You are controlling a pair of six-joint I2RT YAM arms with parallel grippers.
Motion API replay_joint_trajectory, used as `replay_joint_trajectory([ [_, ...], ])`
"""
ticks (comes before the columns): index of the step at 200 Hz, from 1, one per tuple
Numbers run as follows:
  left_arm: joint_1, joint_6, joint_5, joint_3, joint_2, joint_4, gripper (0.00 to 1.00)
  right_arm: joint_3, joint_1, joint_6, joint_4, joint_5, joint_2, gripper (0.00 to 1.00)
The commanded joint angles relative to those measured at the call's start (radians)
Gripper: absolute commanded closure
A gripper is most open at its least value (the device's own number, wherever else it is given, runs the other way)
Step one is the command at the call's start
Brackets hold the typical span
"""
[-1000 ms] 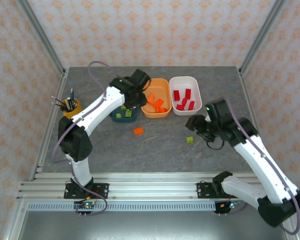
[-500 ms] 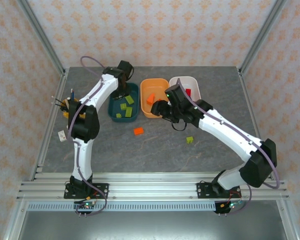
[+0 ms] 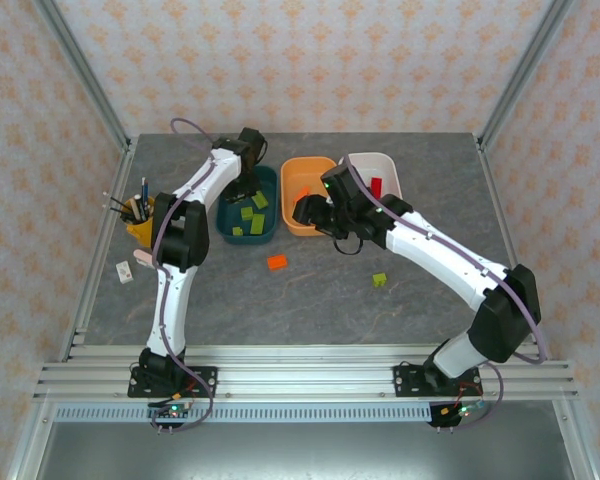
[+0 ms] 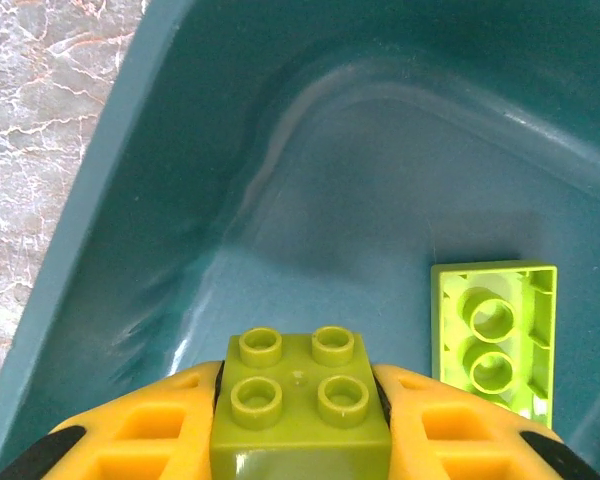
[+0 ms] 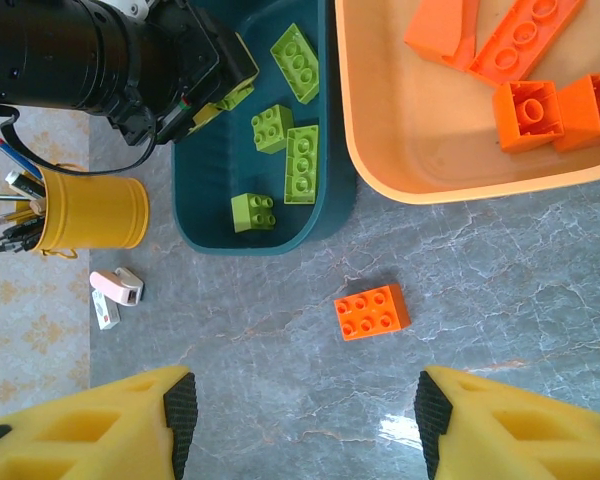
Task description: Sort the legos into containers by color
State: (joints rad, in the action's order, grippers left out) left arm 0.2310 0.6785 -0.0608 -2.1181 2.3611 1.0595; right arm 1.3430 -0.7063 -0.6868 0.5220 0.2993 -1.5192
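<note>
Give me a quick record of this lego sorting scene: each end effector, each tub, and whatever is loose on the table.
left end effector: shut on a green brick, over the teal tub
right end effector: open, empty, above the table
teal tub: green bricks inside
orange tub: orange bricks inside
white tub: red bricks, partly hidden by the right arm
loose on table: loose orange brick, loose green brick

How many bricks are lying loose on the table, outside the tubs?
2. An orange brick lies just in front of the teal tub; a green brick lies farther right, nearer the front. Others may be hidden.
</note>
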Motion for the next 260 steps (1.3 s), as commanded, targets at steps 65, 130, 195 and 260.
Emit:
replay_joint_trajectory([
  [65, -0.005, -0.028, 0.004, 0.010, -0.029, 0.026, 0.46, 0.033, -0.004, 0.004, 0.081, -0.058, -0.021, 0.38],
  [130, 0.009, -0.009, 0.020, 0.078, -0.266, 0.020, 0.33, 0.131, -0.084, 0.132, 0.222, -0.138, -0.128, 0.36],
  [195, 0.028, 0.036, 0.014, 0.637, -0.893, -0.053, 0.25, 0.341, -0.213, 0.206, 0.348, -0.216, -0.459, 0.08],
  [260, 0.060, 0.154, 0.003, 1.018, -1.357, 0.017, 0.24, 0.521, -0.217, 0.221, 0.423, -0.249, -0.703, 0.11],
])
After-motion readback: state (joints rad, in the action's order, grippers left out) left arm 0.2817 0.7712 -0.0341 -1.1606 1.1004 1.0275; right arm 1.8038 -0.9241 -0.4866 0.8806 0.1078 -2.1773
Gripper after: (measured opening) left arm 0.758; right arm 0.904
